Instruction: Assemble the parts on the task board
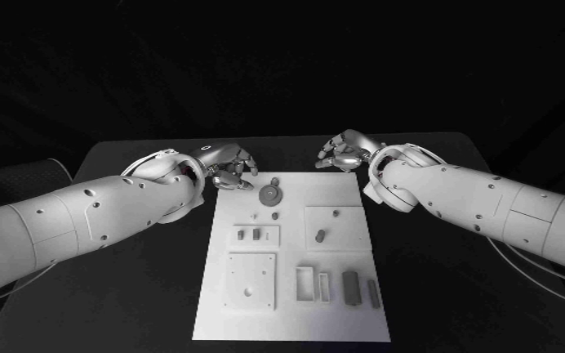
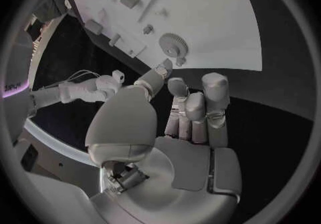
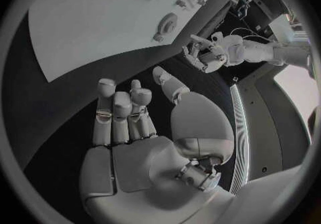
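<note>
barely started, judging by layout: left hand (image 1: 226, 163) and right hand (image 1: 345, 152) hovered at the task board (image 1: 295, 320) far end, fingers loosely curled, holding nothing. gear (image 1: 269, 195) near 12 o'clock, loose parts (image 1: 351, 286) unplaced toward 5 o'clock.

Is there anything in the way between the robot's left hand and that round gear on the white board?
Nothing visible is. The left hand hovers at the task board's far left corner, holding nothing, and the gear lies just beyond it, with bare board between and a small peg beside it.
</note>
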Available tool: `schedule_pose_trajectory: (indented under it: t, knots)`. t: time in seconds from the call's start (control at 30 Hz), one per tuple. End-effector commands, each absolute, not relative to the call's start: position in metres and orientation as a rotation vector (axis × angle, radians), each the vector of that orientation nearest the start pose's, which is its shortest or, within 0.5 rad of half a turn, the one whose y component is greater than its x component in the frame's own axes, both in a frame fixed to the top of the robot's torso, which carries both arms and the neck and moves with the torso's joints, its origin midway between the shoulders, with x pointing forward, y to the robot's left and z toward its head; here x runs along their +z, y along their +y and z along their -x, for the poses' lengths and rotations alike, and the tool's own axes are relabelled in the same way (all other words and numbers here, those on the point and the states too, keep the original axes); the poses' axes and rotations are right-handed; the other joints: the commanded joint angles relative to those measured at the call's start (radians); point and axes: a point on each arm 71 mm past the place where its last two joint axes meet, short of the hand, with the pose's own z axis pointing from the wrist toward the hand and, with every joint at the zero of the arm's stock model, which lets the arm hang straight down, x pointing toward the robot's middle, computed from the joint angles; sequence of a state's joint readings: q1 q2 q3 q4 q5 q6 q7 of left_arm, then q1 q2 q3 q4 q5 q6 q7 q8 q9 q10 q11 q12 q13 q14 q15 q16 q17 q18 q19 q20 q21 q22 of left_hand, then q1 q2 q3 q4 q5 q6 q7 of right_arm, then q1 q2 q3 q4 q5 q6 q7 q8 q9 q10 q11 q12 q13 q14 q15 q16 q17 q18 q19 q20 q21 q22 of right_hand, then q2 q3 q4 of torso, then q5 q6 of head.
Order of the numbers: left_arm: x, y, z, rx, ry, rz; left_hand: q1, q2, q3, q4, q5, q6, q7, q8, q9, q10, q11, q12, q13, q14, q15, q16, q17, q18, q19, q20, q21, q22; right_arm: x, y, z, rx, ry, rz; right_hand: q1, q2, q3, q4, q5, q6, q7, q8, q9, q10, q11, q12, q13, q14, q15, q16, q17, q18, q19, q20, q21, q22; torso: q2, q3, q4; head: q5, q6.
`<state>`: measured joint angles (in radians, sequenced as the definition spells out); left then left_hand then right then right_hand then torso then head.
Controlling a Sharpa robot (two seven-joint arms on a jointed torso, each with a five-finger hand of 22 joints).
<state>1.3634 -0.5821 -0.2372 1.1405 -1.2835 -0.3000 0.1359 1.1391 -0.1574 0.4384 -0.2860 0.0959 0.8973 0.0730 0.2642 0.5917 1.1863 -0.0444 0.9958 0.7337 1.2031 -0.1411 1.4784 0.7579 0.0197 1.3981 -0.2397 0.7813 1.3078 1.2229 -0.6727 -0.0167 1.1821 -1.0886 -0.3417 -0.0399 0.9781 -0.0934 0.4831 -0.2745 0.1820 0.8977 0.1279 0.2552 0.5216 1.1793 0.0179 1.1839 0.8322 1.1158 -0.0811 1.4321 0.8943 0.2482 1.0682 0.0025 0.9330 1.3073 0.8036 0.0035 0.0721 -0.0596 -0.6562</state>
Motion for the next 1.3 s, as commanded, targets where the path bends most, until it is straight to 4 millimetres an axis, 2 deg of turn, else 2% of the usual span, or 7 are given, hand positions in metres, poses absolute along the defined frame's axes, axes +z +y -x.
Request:
schedule_pose_trajectory:
  t: [0.03, 0.13, 0.2, 0.4, 0.93, 1.0, 1.3]
  knots:
    - [-0.182, 0.159, -0.544, -0.686, 1.620, -0.498, 0.001, -0.011, 0.002, 0.000, 0.002, -0.007, -0.009, -0.007, -0.005, 0.010, -0.005, -0.004, 0.000, 0.027, -0.016, -0.006, 0.007, 0.107, 0.011, -0.005, 0.005, 0.016, -0.186, -0.220, -0.553, 0.709, 1.660, -0.251, -0.006, 0.000, 0.000, 0.004, 0.007, -0.002, 0.005, -0.004, 0.000, -0.005, 0.001, 0.000, -0.002, 0.003, -0.005, -0.002, -0.001, 0.014, 0.004, -0.004, -0.003, 0.002, 0.000, 0.0003, -0.0006, 0.002, 0.000]
    - [-0.184, 0.152, -0.539, -0.700, 1.623, -0.527, 0.013, -0.012, 0.002, -0.002, 0.002, -0.002, -0.018, -0.009, -0.009, 0.008, -0.013, 0.003, 0.009, 0.039, -0.023, -0.004, 0.032, 0.108, 0.015, -0.007, 0.008, 0.017, -0.186, -0.220, -0.553, 0.709, 1.660, -0.250, -0.006, 0.000, 0.000, 0.004, 0.007, -0.002, 0.005, -0.004, 0.000, -0.005, 0.001, 0.000, -0.001, 0.003, -0.005, -0.002, -0.001, 0.014, 0.004, -0.004, -0.003, 0.002, 0.000, 0.0000, -0.0001, 0.001, 0.003]
    - [-0.184, 0.146, -0.536, -0.708, 1.626, -0.549, 0.020, -0.010, -0.001, -0.002, 0.001, -0.013, -0.025, -0.020, -0.017, 0.002, -0.018, 0.018, 0.028, 0.060, -0.028, 0.003, 0.081, 0.107, 0.021, -0.011, 0.013, 0.019, -0.186, -0.219, -0.553, 0.710, 1.660, -0.250, -0.006, 0.000, 0.000, 0.004, 0.007, -0.002, 0.005, -0.004, 0.001, -0.005, 0.001, 0.000, -0.001, 0.003, -0.005, -0.002, -0.001, 0.014, 0.005, -0.004, -0.003, 0.002, 0.000, -0.0005, 0.0003, 0.001, 0.002]
    - [-0.187, 0.134, -0.529, -0.720, 1.651, -0.608, 0.028, 0.006, -0.005, -0.001, 0.005, -0.013, -0.029, -0.029, -0.029, 0.006, -0.023, 0.051, 0.060, 0.088, -0.033, 0.015, 0.146, 0.108, 0.033, -0.018, 0.026, 0.020, -0.186, -0.219, -0.553, 0.709, 1.660, -0.250, -0.006, 0.000, 0.000, 0.004, 0.007, -0.002, 0.005, -0.004, 0.001, -0.005, 0.001, 0.000, -0.001, 0.003, -0.005, -0.002, -0.001, 0.014, 0.005, -0.004, -0.003, 0.002, 0.000, 0.0001, 0.0000, 0.001, 0.000]
    - [-0.203, 0.119, -0.527, -0.684, 1.719, -0.690, 0.025, 0.019, -0.008, 0.002, 0.014, -0.024, -0.026, -0.044, -0.053, -0.001, -0.021, 0.063, 0.080, 0.096, -0.031, 0.014, 0.182, 0.106, 0.031, -0.022, 0.038, 0.021, -0.186, -0.217, -0.553, 0.714, 1.660, -0.248, -0.007, 0.001, 0.000, 0.005, 0.008, -0.002, 0.006, -0.004, 0.001, -0.005, 0.001, 0.000, -0.001, 0.003, -0.005, -0.002, -0.001, 0.014, 0.006, -0.004, -0.003, 0.002, 0.001, 0.0009, -0.0007, -0.001, -0.009]
    - [-0.206, 0.119, -0.527, -0.674, 1.729, -0.687, 0.008, 0.018, -0.012, 0.004, 0.059, 0.003, -0.018, -0.032, -0.054, -0.008, -0.014, 0.060, 0.083, 0.090, -0.024, 0.007, 0.176, 0.105, 0.025, -0.021, 0.039, 0.020, -0.186, -0.217, -0.553, 0.714, 1.660, -0.248, -0.007, 0.001, 0.000, 0.005, 0.008, -0.002, 0.006, -0.004, 0.001, -0.005, 0.001, 0.001, -0.001, 0.004, -0.005, -0.002, -0.001, 0.014, 0.006, -0.004, -0.003, 0.002, 0.001, 0.0007, -0.0009, 0.000, -0.010]
    - [-0.212, 0.116, -0.528, -0.664, 1.736, -0.692, 0.004, 0.022, -0.012, 0.001, 0.057, -0.001, -0.016, -0.038, -0.064, -0.012, -0.011, 0.058, 0.085, 0.088, -0.022, 0.000, 0.178, 0.106, 0.022, -0.019, 0.040, 0.019, -0.186, -0.216, -0.552, 0.717, 1.660, -0.247, -0.007, 0.001, 0.000, 0.005, 0.009, -0.003, 0.006, -0.004, 0.001, -0.005, 0.001, 0.001, -0.001, 0.004, -0.005, -0.002, -0.001, 0.014, 0.006, -0.004, -0.003, 0.002, 0.001, 0.0014, -0.0008, -0.003, -0.014]
